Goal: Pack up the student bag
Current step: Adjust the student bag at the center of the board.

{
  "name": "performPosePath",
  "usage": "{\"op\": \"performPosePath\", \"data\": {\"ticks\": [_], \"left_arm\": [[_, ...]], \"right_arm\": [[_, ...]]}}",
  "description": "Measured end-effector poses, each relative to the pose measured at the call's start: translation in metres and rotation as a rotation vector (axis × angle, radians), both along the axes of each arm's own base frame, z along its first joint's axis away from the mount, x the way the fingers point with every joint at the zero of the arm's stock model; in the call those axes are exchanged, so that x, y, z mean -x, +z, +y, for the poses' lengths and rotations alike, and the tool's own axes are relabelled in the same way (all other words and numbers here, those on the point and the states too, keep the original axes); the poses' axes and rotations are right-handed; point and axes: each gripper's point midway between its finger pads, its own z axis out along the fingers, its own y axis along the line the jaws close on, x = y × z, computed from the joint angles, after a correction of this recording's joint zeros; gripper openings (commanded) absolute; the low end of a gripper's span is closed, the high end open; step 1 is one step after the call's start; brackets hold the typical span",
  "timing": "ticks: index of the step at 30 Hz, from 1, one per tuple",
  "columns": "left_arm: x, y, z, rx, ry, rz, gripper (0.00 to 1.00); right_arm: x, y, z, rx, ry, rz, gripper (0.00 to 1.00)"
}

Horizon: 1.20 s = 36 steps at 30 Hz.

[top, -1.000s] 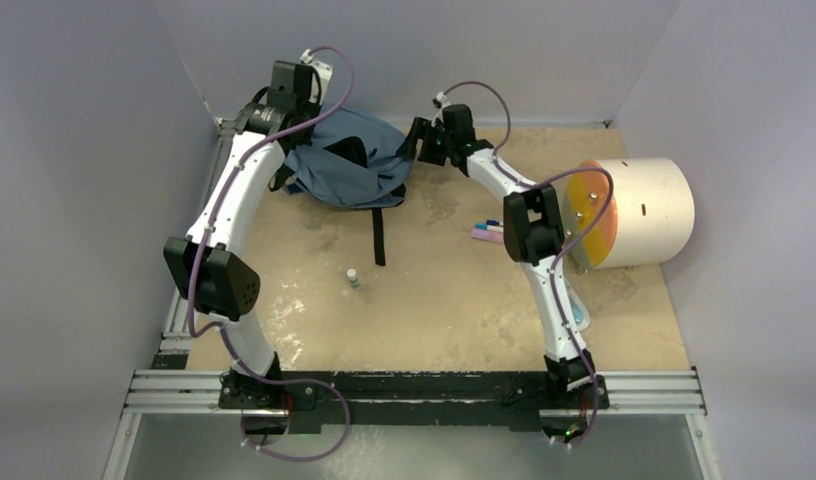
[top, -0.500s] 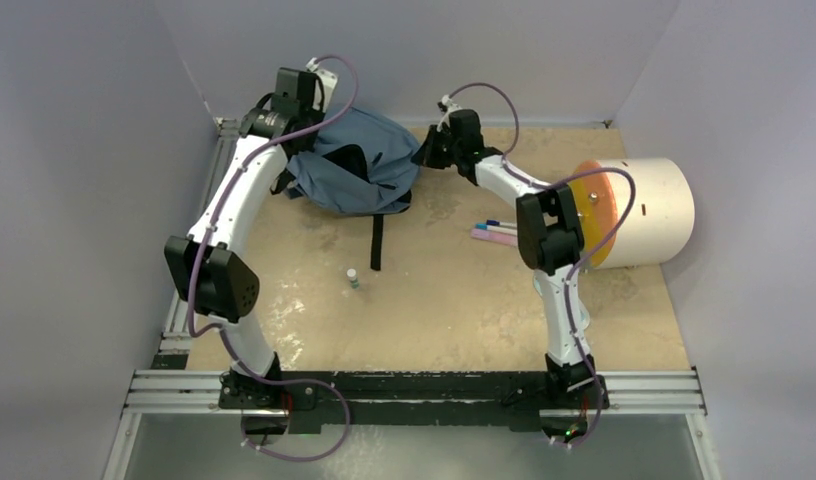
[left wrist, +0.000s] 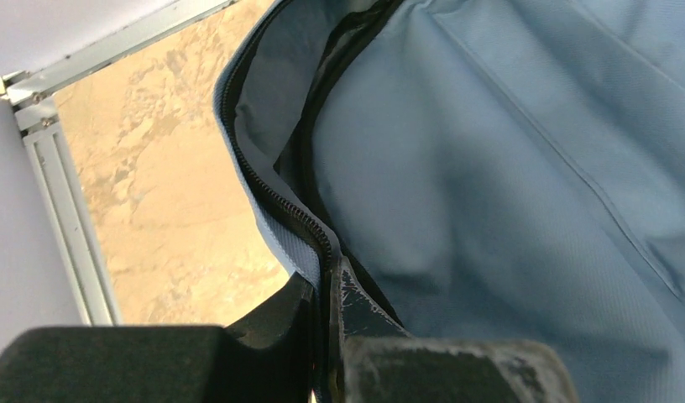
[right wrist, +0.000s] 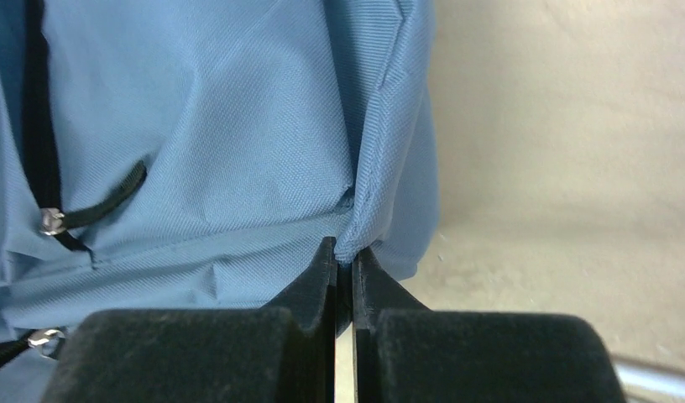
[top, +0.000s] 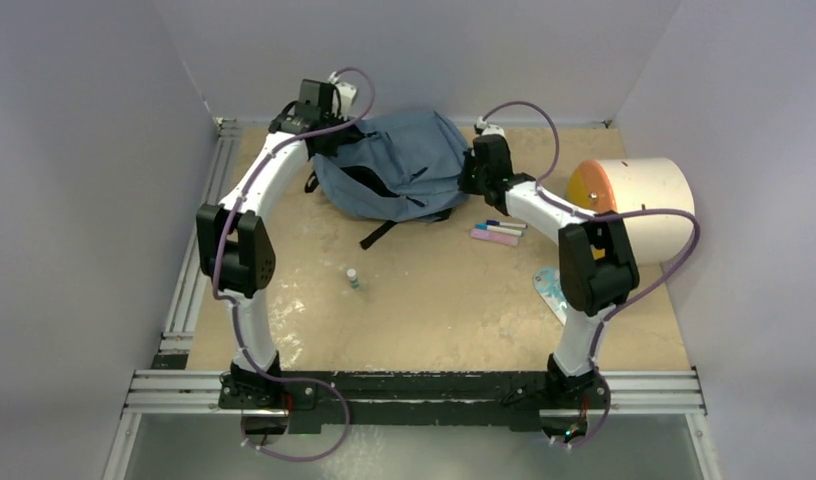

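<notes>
Gripping bag (top: 404,170): zipper edge nipped in left gripper (left wrist: 326,285), fabric fold in right gripper (right wrist: 345,256). Likely arranging it; next, spreading the opening for pens (top: 499,230).

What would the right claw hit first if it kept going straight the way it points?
The student bag. The right gripper is shut on a fold of its blue fabric, so going on would likely just push deeper into the bag itself; what lies behind the cloth is hidden.
</notes>
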Motion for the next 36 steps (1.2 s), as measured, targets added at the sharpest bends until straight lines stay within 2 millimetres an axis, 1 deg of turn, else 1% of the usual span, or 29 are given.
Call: {"op": "performPosePath", "data": {"ticks": [2, 3, 4, 6, 7, 8, 10, 11, 13, 14, 16, 19, 21, 23, 25, 27, 29, 32, 34, 36], "left_arm": [[-0.005, -0.003, -0.003, 0.017, -0.008, -0.008, 0.00], [-0.008, -0.003, -0.004, 0.024, -0.011, -0.017, 0.00], [-0.010, -0.005, -0.004, 0.031, -0.013, -0.023, 0.01], [-0.012, -0.009, -0.001, 0.041, -0.008, -0.027, 0.15], [-0.013, -0.014, 0.001, 0.052, -0.001, -0.023, 0.23], [-0.010, -0.026, 0.004, 0.072, 0.012, -0.004, 0.30], [-0.006, -0.037, 0.015, 0.098, 0.039, 0.017, 0.42], [0.000, -0.046, 0.022, 0.122, 0.055, 0.039, 0.46], [0.016, -0.061, 0.034, 0.177, 0.096, 0.080, 0.52], [0.025, -0.065, 0.040, 0.201, 0.114, 0.096, 0.55], [0.039, -0.064, 0.048, 0.244, 0.144, 0.102, 0.56], [0.054, -0.047, 0.044, 0.292, 0.141, 0.074, 0.57], [0.062, -0.026, 0.034, 0.343, 0.108, 0.040, 0.57], [0.068, -0.001, 0.022, 0.400, 0.068, 0.000, 0.57], [0.074, 0.019, 0.012, 0.430, 0.039, -0.036, 0.57], [0.087, 0.034, -0.001, 0.454, 0.008, -0.060, 0.57], [0.107, 0.041, -0.019, 0.497, -0.034, -0.061, 0.57], [0.143, 0.039, -0.047, 0.566, -0.092, -0.023, 0.57], [0.163, 0.036, -0.066, 0.608, -0.122, 0.009, 0.57], [0.181, 0.030, -0.085, 0.660, -0.141, 0.052, 0.57]], "right_arm": [[0.011, -0.007, -0.009, 0.020, -0.023, 0.015, 0.01], [0.017, -0.009, -0.014, 0.030, -0.033, 0.021, 0.03], [0.023, -0.010, -0.018, 0.038, -0.041, 0.027, 0.07], [0.030, -0.008, -0.024, 0.050, -0.055, 0.031, 0.20], [0.033, -0.005, -0.026, 0.053, -0.059, 0.030, 0.28], [0.037, -0.003, -0.028, 0.055, -0.062, 0.030, 0.35], [0.044, 0.003, -0.030, 0.054, -0.057, 0.032, 0.44], [0.048, 0.007, -0.031, 0.053, -0.051, 0.032, 0.47], [0.053, 0.019, -0.032, 0.051, -0.049, 0.020, 0.53], [0.055, 0.026, -0.033, 0.047, -0.049, 0.009, 0.57], [0.059, 0.044, -0.035, 0.036, -0.050, -0.020, 0.59], [0.067, 0.075, -0.037, 0.007, -0.049, -0.082, 0.60], [0.075, 0.094, -0.035, -0.031, -0.027, -0.119, 0.60], [0.086, 0.106, -0.028, -0.080, 0.019, -0.138, 0.60], [0.098, 0.106, -0.018, -0.129, 0.074, -0.134, 0.59], [0.110, 0.097, -0.008, -0.171, 0.139, -0.108, 0.59], [0.124, 0.081, 0.005, -0.218, 0.212, -0.066, 0.58], [0.141, 0.055, 0.017, -0.268, 0.281, 0.014, 0.56], [0.144, 0.046, 0.022, -0.286, 0.305, 0.045, 0.55], [0.143, 0.043, 0.028, -0.303, 0.327, 0.050, 0.54]]}}
